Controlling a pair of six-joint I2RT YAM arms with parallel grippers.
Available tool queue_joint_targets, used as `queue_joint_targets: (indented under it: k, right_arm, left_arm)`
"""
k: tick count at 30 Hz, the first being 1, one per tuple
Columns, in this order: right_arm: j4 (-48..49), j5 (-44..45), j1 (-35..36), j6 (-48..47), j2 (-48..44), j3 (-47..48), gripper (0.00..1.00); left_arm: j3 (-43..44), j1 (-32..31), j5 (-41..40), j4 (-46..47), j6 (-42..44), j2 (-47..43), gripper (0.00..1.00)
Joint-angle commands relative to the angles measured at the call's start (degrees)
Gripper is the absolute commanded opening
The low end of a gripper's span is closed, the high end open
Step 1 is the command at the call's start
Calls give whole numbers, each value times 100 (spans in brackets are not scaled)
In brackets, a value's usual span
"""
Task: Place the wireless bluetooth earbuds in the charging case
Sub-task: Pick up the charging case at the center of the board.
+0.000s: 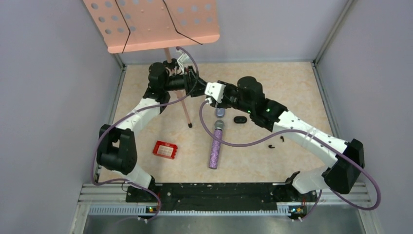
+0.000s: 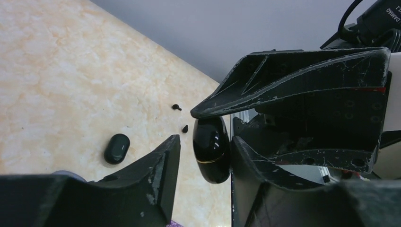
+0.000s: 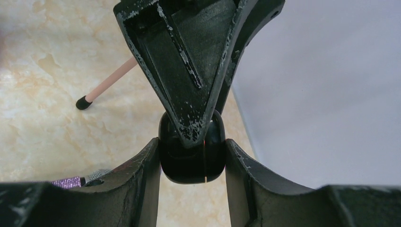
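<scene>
red box (image 1: 165,149): on the surface, left of middle.
left jaws: apart, either side of the held case; one finger (image 2: 161,163) stops short of it.
held case (image 3: 189,165): glossy black, between both sets of jaws, far middle.
right jaws: clamped on the held case.
microphone (image 1: 215,146): purple, lying mid-surface.
pale purple case (image 1: 220,112): on the surface, just past the microphone.
black case (image 1: 239,119): on the surface, right of it.
earbuds (image 2: 176,107): two tiny black ones, loose on the surface right of the black case, by the right arm (image 1: 302,134).

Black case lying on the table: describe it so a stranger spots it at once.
Find the glittery purple microphone mid-table. Just right of its grille end lies the black case, a small oval. Its neighbour, the pale purple case, is lighter.
</scene>
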Motion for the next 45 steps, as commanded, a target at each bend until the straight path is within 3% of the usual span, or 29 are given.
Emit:
queue_joint_targets:
  k: [1,8,10,13,15,22,25,29,34,38,45]
  right_arm:
    - [623,92,-53,-74,36,109,27]
    - [1073,228,-51,-148,94,44,28]
    - [1088,174,-49,-203,89,15,30]
    - [951,-140,-54,-255,39,-47,40]
    - [532,-304,-86,-101,45,25,53]
    - [-2106,-2556,-1344,1186,184,1454,67]
    - [-3098,-3409,-1896,1520,610,2344,66]
    - [-4191,-4319,-2105,1454,1361,3238,56]
    - [-4395,-5138,-2099,1337,1769,3461,48]
    - [-4384,-5210,-2065,1264,1917,3565,47]
    - [-4462,-5137,-1859,940,1896,3570,47]
  left_arm:
    - [373,-73,342,411,-243,172,46]
    - [479,-125,492,369,-314,291,37]
    - [489,-125,526,402,-343,319,28]
    - [488,-125,550,563,-393,326,9]
    - [467,-128,524,609,-367,319,0]
    - [308,-125,570,832,124,215,0]
    - [45,-145,569,792,1007,8,0]
    - [-160,-208,601,661,2040,-258,0]
    - [-258,-357,435,251,2980,-515,0]
    - [-296,-461,402,-166,3522,-635,0]
    - [-260,-511,307,-266,3609,-594,0]
